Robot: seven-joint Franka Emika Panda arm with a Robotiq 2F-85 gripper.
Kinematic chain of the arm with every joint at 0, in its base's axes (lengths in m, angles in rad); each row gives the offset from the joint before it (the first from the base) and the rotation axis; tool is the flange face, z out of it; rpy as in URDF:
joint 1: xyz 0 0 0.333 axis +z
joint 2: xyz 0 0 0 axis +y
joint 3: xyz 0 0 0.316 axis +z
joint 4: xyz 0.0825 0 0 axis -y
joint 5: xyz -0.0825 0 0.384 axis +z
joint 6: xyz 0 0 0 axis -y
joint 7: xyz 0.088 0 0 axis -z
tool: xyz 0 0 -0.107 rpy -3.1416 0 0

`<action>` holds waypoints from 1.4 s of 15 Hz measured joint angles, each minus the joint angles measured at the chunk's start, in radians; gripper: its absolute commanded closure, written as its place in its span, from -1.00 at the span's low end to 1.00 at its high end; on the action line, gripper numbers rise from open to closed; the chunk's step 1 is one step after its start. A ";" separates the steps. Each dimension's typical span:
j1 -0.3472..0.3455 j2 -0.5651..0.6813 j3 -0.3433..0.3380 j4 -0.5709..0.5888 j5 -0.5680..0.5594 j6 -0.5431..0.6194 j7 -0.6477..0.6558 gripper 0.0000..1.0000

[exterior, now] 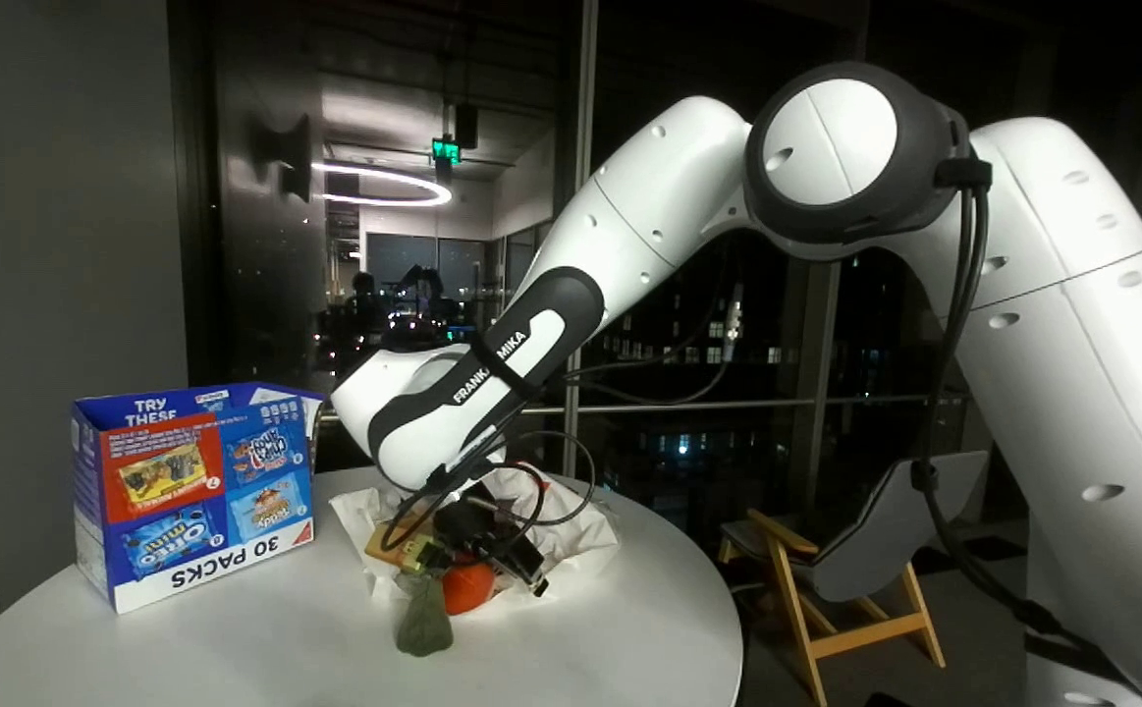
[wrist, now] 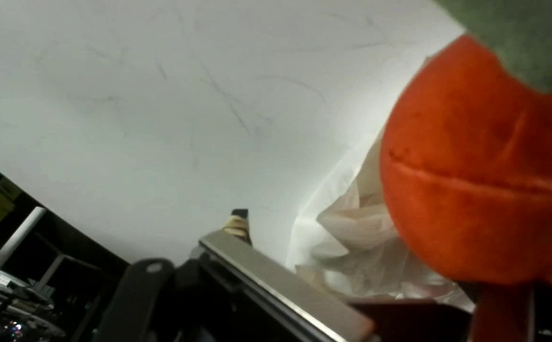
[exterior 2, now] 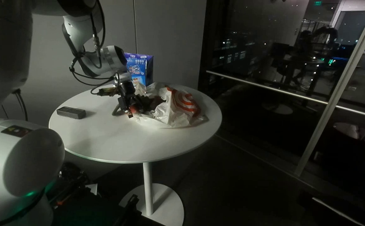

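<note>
Orange plush [wrist: 475,180], round w/ a seam, is on the table [exterior: 620,638] at the edge of the crumpled white bag [exterior 2: 182,108], next to a grey-green soft piece [exterior: 423,621], w/ the gripper [exterior 2: 135,111] right at it, jaws spread & a gap btwn it & one jaw, contact w/ the other unclear.

Now catching orange-red on the ball [wrist: 470,190], three o'clock in the wrist view, sage green on the lump [wrist: 532,42] at two! Spotting red rings across the white bag [exterior 2: 179,106], then blue, red, white on the box [exterior: 202,496].
</note>
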 measured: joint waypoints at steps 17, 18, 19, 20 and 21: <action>-0.031 -0.001 -0.025 -0.011 0.105 0.094 -0.059 0.95; -0.039 -0.006 -0.020 -0.013 0.141 0.085 -0.112 0.94; -0.048 -0.015 -0.016 -0.018 0.175 0.077 -0.173 0.93; -0.057 -0.025 -0.011 -0.023 0.205 0.067 -0.233 0.93; -0.066 -0.039 -0.008 -0.030 0.231 0.054 -0.297 0.94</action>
